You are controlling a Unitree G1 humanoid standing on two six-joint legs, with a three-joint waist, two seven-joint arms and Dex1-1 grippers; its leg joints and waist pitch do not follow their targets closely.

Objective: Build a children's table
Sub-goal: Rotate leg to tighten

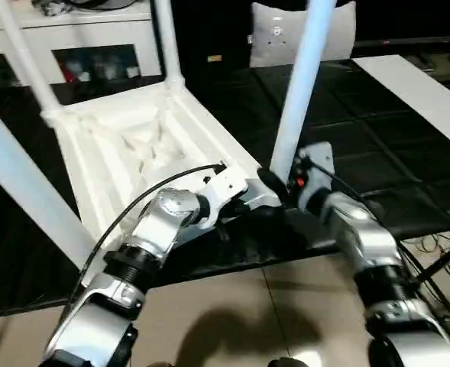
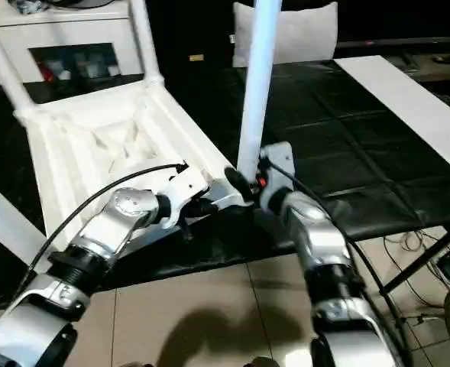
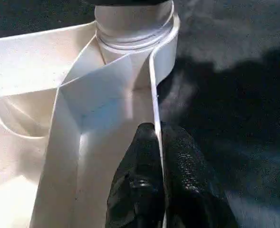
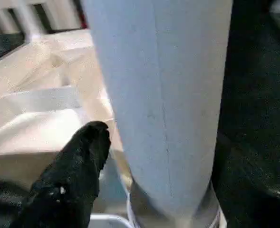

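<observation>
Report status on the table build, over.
Left pincer shut on the table top's rim. Right pincer at the base of the near leg, grip unclear. Four legs standing in sockets. Nothing in the way.
</observation>
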